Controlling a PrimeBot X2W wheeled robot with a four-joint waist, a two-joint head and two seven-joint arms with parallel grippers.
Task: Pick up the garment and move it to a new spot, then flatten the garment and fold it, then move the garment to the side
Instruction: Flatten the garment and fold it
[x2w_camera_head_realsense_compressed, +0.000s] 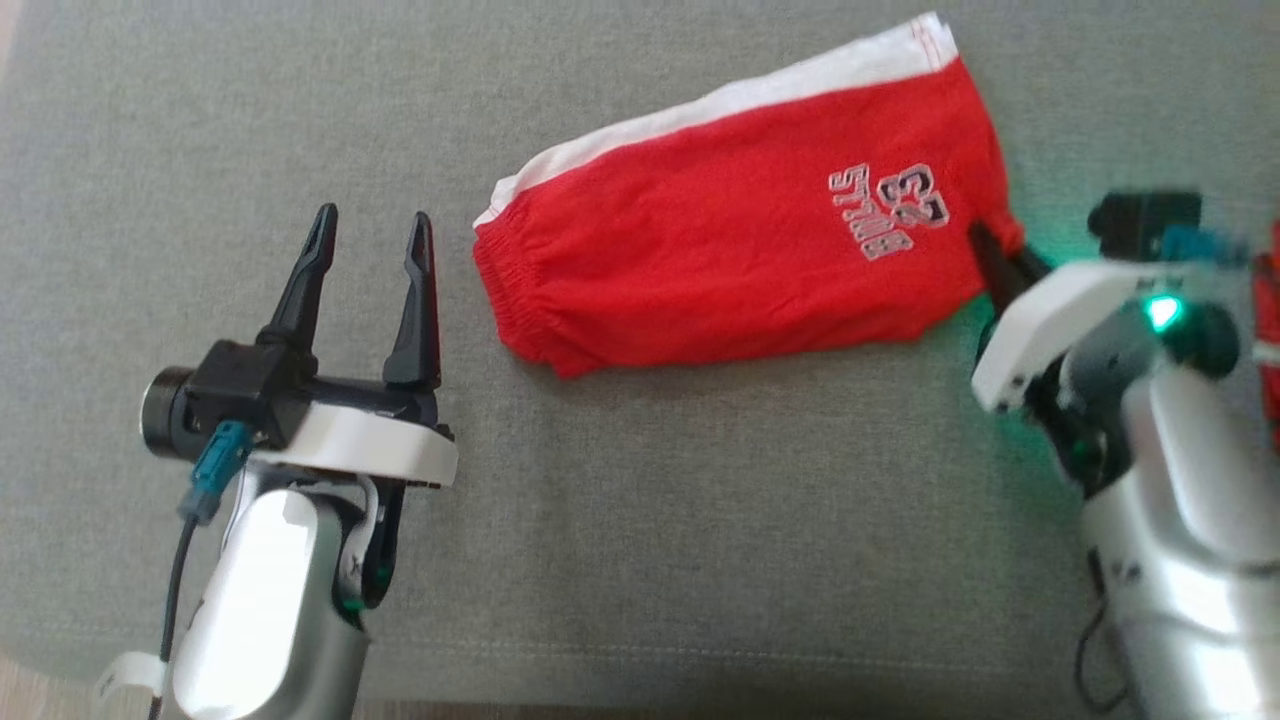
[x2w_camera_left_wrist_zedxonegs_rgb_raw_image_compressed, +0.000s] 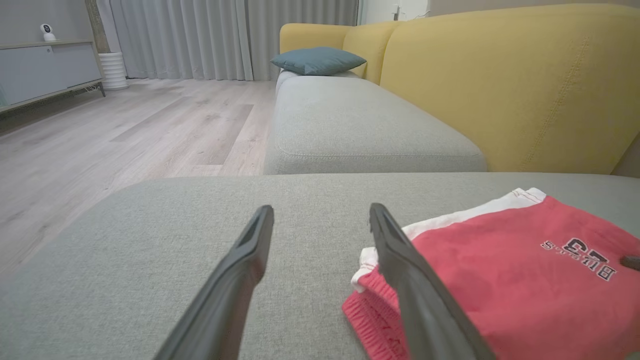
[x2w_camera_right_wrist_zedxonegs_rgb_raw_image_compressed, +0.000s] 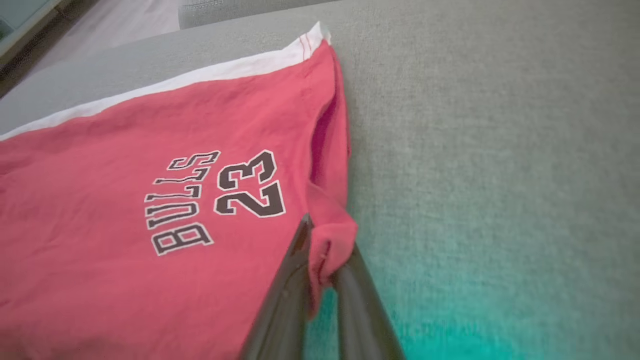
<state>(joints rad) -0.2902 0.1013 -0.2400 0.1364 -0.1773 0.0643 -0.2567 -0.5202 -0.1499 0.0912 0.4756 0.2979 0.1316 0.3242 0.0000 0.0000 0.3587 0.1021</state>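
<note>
The garment (x2w_camera_head_realsense_compressed: 740, 230) is a pair of red shorts with a white side stripe and a "BULLS 23" print, lying folded on the grey cushion. My right gripper (x2w_camera_head_realsense_compressed: 990, 250) is shut on the garment's lower right corner; in the right wrist view the red cloth (x2w_camera_right_wrist_zedxonegs_rgb_raw_image_compressed: 200, 200) is pinched between the two dark fingers (x2w_camera_right_wrist_zedxonegs_rgb_raw_image_compressed: 285, 295) of the right gripper (x2w_camera_right_wrist_zedxonegs_rgb_raw_image_compressed: 325, 250). My left gripper (x2w_camera_head_realsense_compressed: 372, 228) stands open to the left of the waistband, apart from it. In the left wrist view the garment (x2w_camera_left_wrist_zedxonegs_rgb_raw_image_compressed: 525, 280) lies to the right of the left gripper (x2w_camera_left_wrist_zedxonegs_rgb_raw_image_compressed: 320, 212), partly behind the right finger.
The grey cushion (x2w_camera_head_realsense_compressed: 640, 520) stretches all round the garment. A yellow sofa back (x2w_camera_left_wrist_zedxonegs_rgb_raw_image_compressed: 500, 85) rises behind it, with a teal pillow (x2w_camera_left_wrist_zedxonegs_rgb_raw_image_compressed: 317, 60) on a further grey seat. Wooden floor (x2w_camera_left_wrist_zedxonegs_rgb_raw_image_compressed: 125, 135) lies beyond the cushion's edge. Something red (x2w_camera_head_realsense_compressed: 1268, 330) shows at the right edge.
</note>
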